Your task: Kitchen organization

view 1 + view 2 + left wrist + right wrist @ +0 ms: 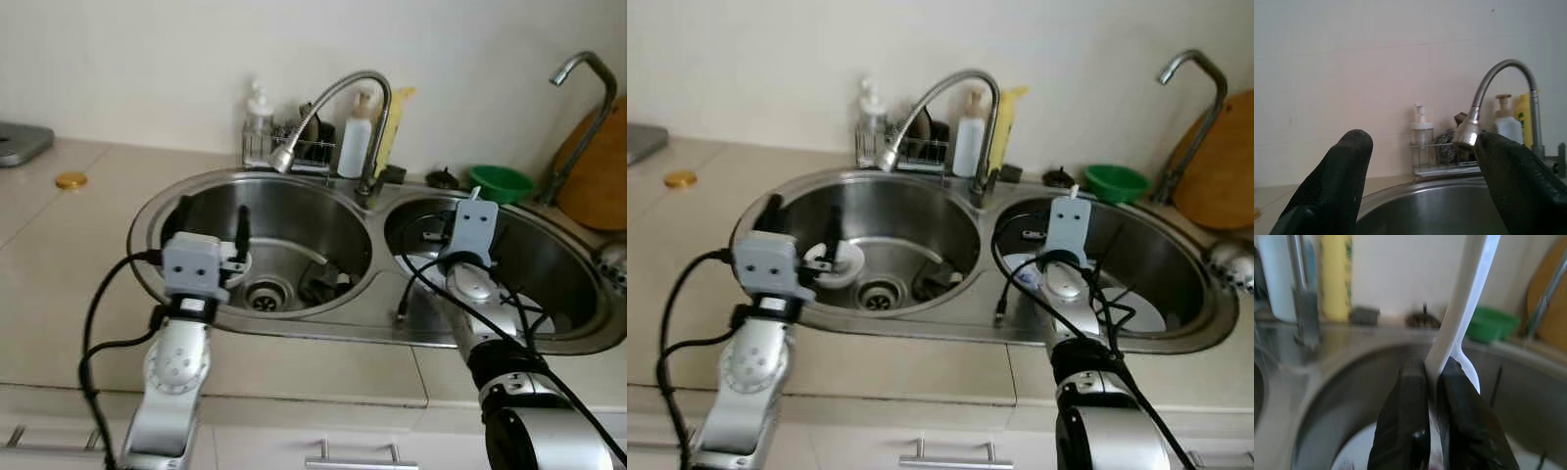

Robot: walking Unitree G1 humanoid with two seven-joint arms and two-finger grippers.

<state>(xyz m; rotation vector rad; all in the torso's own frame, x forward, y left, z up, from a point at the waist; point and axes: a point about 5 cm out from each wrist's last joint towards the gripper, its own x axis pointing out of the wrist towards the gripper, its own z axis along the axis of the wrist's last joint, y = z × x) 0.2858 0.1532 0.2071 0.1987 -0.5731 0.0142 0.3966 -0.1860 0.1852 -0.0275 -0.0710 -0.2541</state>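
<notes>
A: Right gripper (1432, 382) is clamping a white utensil handle (1466, 298) upright over the right basin (578, 294), a white plate (1141, 315) lying below — at 3 o'clock.

B: Left gripper (1420, 161) is hovering, fingers spread, over the left basin (323, 211) at 9. Judging: sink-clearing step — next, carrying the utensil out beyond the rim.

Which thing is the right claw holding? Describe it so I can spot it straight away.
Start at the double steel sink and take the basin on the robot's right. Above it the right claw is shut on a white plastic utensil. Its long flat handle stands upright, the only white stick among the black cables there.
</notes>
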